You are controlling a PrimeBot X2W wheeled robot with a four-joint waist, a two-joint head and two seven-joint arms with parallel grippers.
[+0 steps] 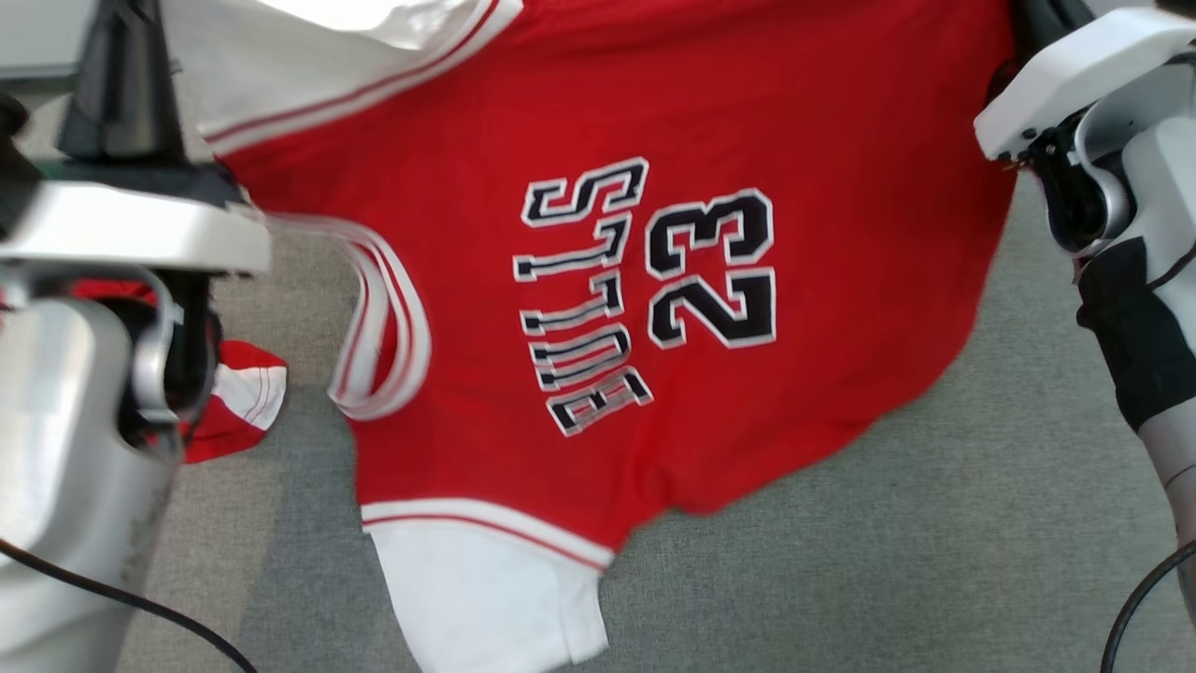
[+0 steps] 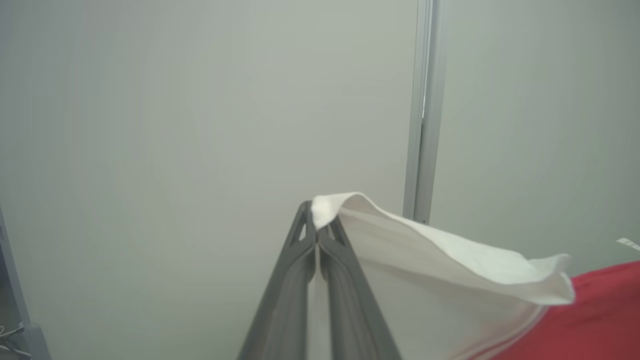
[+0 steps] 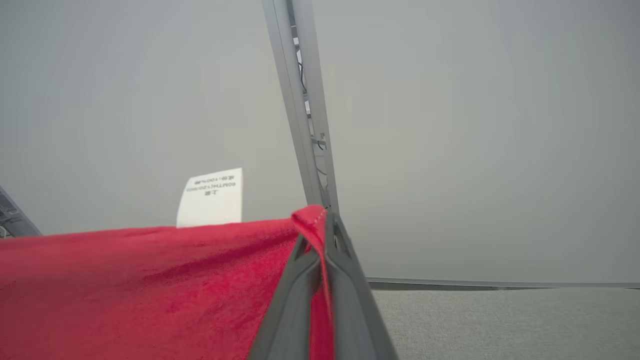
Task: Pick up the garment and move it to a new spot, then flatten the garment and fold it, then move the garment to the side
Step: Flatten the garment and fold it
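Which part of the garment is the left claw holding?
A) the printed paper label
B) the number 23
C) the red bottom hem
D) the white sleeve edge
D: in the left wrist view the left claw is shut on the white sleeve edge of the jersey, with a fold of white cloth sticking out at the tips of its fingers.

Garment (image 1: 841, 187) stretches between left gripper (image 2: 317, 237) and right gripper (image 3: 322, 245) — over the surface (image 1: 934, 561).
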